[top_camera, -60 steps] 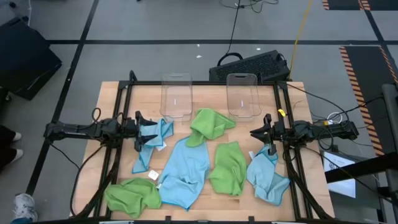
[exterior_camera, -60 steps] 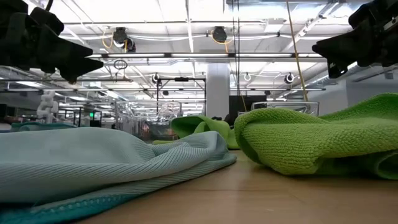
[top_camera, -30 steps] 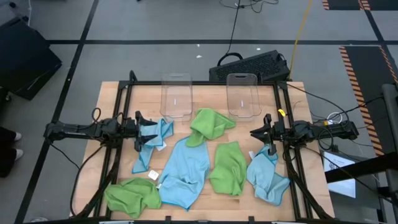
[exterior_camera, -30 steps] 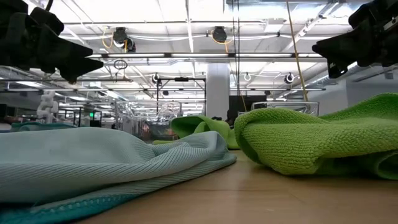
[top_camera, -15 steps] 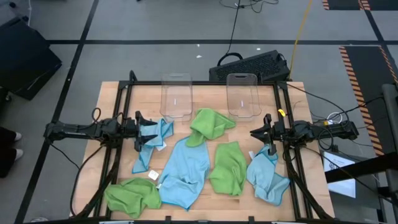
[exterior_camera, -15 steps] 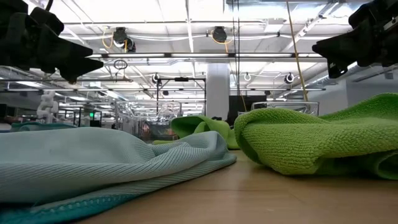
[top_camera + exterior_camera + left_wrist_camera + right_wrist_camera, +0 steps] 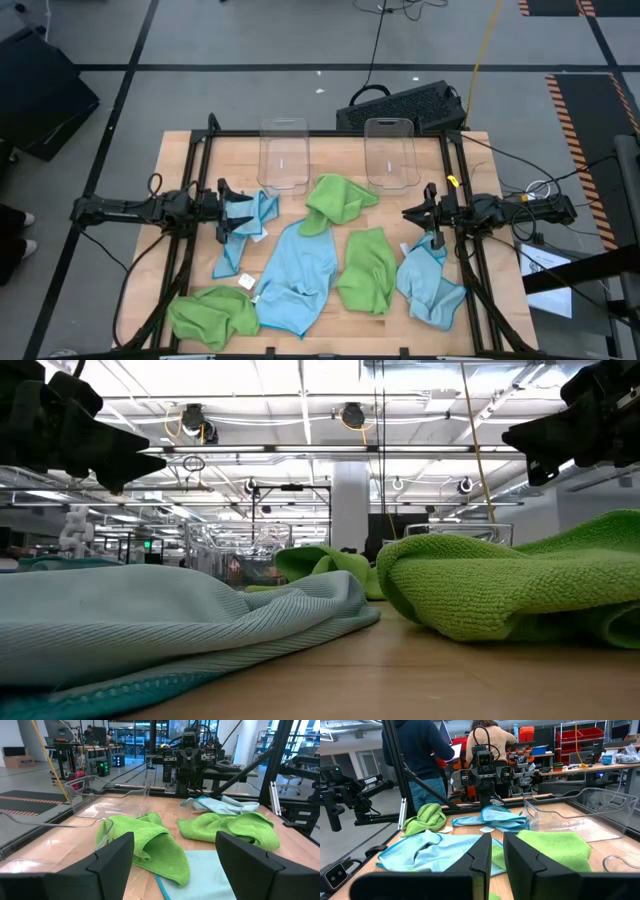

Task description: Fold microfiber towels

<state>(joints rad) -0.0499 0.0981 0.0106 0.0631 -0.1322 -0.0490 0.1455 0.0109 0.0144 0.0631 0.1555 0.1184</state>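
Note:
Several microfiber towels lie crumpled on the wooden table (image 7: 470, 150). Light blue ones lie at the left (image 7: 255, 212), in the middle (image 7: 300, 272) and at the right (image 7: 432, 285). Lime green ones lie at the far centre (image 7: 338, 200), centre right (image 7: 368, 268) and near left (image 7: 213, 315). My left gripper (image 7: 228, 212) hangs open and level above the left blue towel, pointing toward the table's right edge; its fingers (image 7: 112, 855) stand wide apart. My right gripper (image 7: 418, 213) hangs shut above the right blue towel, pointing left, fingers (image 7: 485, 852) nearly together.
Two clear plastic bins (image 7: 284, 155) (image 7: 390, 152) stand at the table's far edge. A black case with a handle lies behind them. Dark frame bars (image 7: 190, 230) (image 7: 462, 250) run along both sides. People (image 7: 427, 750) stand in the room beyond the table.

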